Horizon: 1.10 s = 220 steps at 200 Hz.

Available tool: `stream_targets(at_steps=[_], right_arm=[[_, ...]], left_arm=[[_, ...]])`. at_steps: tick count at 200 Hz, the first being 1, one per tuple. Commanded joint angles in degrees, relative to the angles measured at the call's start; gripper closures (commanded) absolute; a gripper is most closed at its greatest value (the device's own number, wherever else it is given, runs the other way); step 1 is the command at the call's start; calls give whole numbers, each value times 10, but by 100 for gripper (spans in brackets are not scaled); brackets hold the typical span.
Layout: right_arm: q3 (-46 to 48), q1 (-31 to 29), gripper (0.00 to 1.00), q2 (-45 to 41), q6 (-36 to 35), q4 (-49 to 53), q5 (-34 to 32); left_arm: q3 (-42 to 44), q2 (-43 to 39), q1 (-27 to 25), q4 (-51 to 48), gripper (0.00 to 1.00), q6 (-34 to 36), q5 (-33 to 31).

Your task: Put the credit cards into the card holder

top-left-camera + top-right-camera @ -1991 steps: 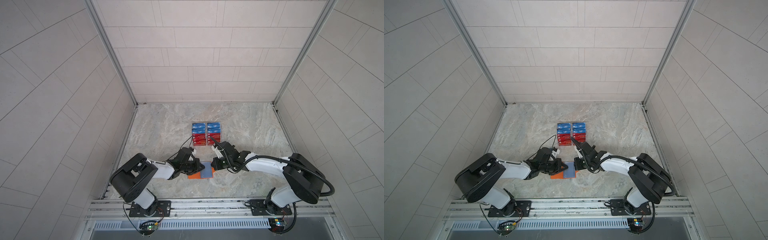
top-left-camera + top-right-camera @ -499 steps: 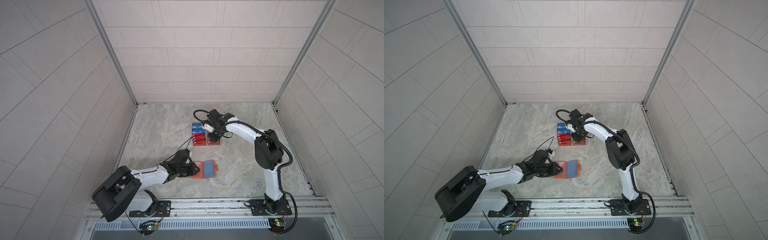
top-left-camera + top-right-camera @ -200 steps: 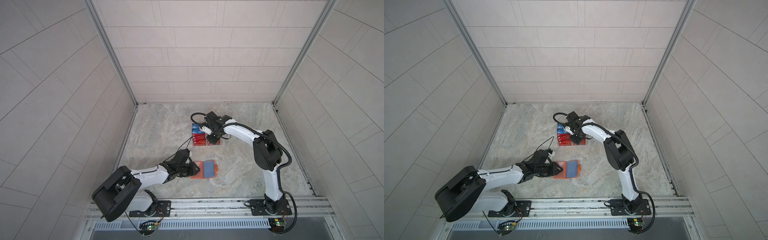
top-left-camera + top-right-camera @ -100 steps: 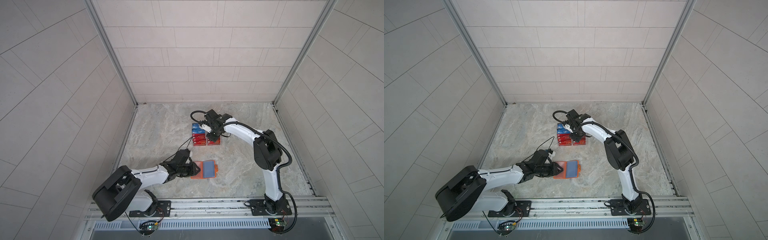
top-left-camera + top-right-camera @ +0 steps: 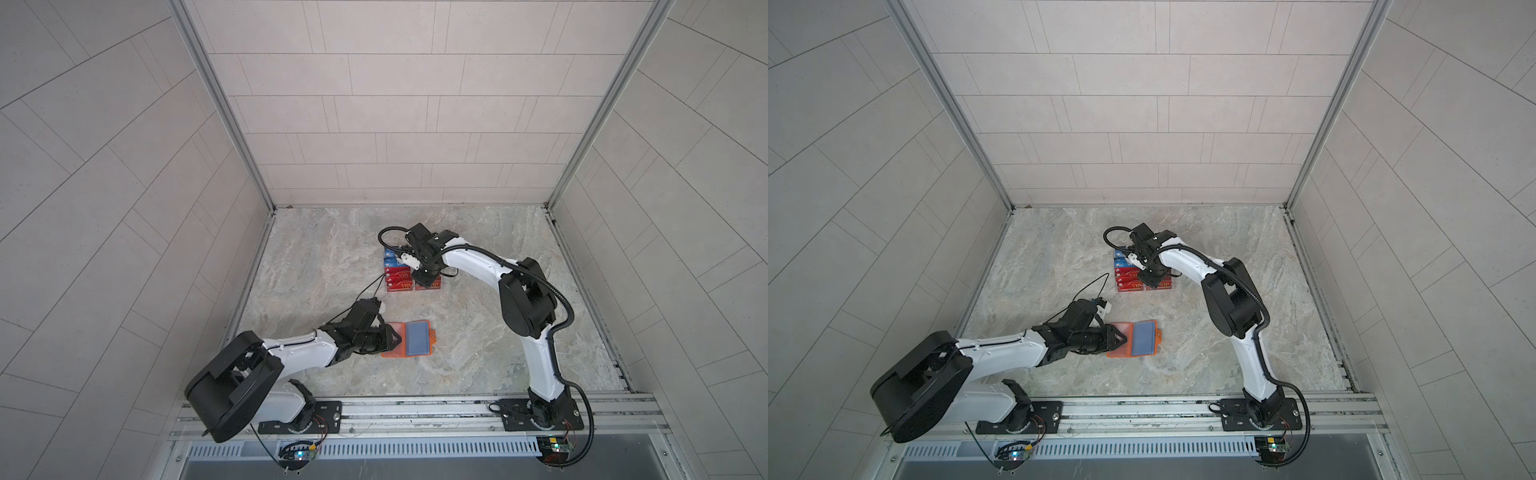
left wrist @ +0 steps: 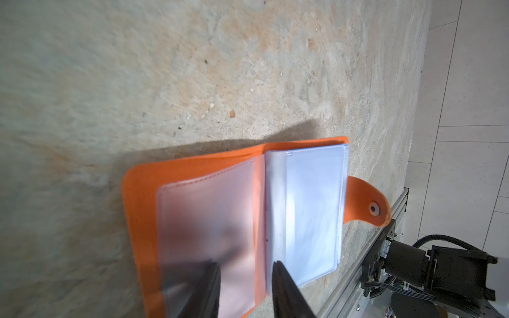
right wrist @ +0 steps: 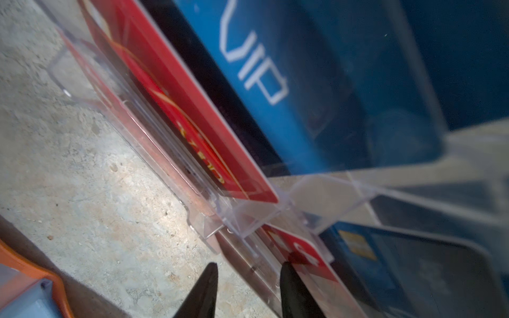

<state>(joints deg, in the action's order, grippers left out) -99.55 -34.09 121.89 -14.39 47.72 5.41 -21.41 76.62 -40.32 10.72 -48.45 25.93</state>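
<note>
- The right gripper [image 7: 248,264] hangs over the clear stand [image 7: 239,214] at the back middle of the surface [image 5: 478,324]. Its fingers are spread, with nothing clearly pinched.
- The credit cards [image 5: 399,277] sit in tiers just beneath it, with their long edges running side to side.
- The card holder [image 5: 395,336] lies open nearer the front, apart from the stand.
- The left gripper [image 6: 245,263], fingers apart, rests on the holder's left page, so the right arm likely fetches the card.
</note>
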Motion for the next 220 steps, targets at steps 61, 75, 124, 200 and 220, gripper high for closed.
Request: stream_targets(at_steps=[61, 75, 124, 200, 220], right_arm=[[11, -8, 75, -18, -17, 10, -16], [6, -8, 78, -12, -19, 17, -12], [-19, -10, 80, 11, -30, 43, -14], [-63, -12, 88, 28, -43, 77, -18], [-65, -12, 94, 18, -45, 76, -24]], left_arm=[[1, 9, -2, -38, 63, 13, -4], [1, 11, -2, -39, 63, 13, -5], [1, 7, -2, -46, 63, 15, -6], [-4, -2, -2, -57, 62, 21, -4], [-10, -5, -2, -68, 62, 25, -5]])
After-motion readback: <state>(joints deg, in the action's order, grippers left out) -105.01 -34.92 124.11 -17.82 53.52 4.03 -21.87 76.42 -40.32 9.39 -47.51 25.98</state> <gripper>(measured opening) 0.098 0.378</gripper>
